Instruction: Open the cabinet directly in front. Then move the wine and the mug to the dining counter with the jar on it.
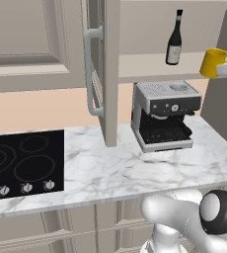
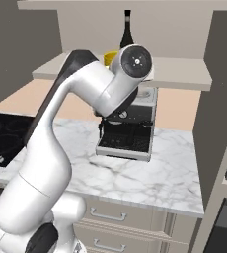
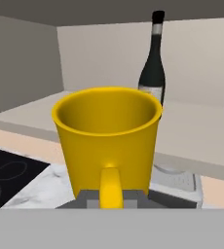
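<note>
Now pincer (image 3: pixel 111 198) clamped on mug (image 3: pixel 107 136) handle, mug upright, wine (image 3: pixel 153 68) behind on cabinet (image 1: pixel 150 66) shelf

Glossy white arm (image 2: pixel 51 148) with rounded dark joints.

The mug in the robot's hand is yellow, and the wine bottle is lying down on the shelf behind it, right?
Not quite. The mug is yellow and the gripper is shut on its handle, but the wine bottle stands upright on the cabinet shelf, as the hand view shows.
</note>
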You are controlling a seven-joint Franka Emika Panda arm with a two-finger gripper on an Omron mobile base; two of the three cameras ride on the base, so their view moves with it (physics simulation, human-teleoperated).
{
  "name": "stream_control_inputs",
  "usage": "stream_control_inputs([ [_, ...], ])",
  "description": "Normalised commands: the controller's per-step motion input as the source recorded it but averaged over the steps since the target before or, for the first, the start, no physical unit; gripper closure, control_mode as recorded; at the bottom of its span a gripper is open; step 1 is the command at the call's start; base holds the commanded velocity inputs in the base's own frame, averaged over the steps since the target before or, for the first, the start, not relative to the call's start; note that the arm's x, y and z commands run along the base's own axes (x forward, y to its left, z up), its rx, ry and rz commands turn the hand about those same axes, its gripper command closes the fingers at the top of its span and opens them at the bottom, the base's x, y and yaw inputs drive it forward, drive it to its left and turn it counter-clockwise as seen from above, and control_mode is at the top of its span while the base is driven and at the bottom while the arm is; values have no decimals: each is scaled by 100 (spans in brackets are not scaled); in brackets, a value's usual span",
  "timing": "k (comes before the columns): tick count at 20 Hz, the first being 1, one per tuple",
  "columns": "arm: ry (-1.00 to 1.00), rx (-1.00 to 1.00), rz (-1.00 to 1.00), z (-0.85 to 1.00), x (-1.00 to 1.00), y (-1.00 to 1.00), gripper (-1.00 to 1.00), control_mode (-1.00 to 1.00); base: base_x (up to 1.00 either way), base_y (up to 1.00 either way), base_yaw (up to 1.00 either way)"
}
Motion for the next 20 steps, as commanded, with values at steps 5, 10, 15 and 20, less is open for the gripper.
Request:
stream_control_inputs([
  [5, -2, -4, 10, 0, -96, 16, 100, -100, 0, 0, 0],
  [10, -9, -5, 13, -9, -88, 45, 100, -100, 0, 0, 0],
  [15, -11, -3, 13, -33, -73, 49, 100, -100, 0, 0, 0],
  [20, -7, -2, 10, -39, -56, 39, 100, -100, 0, 0, 0],
])
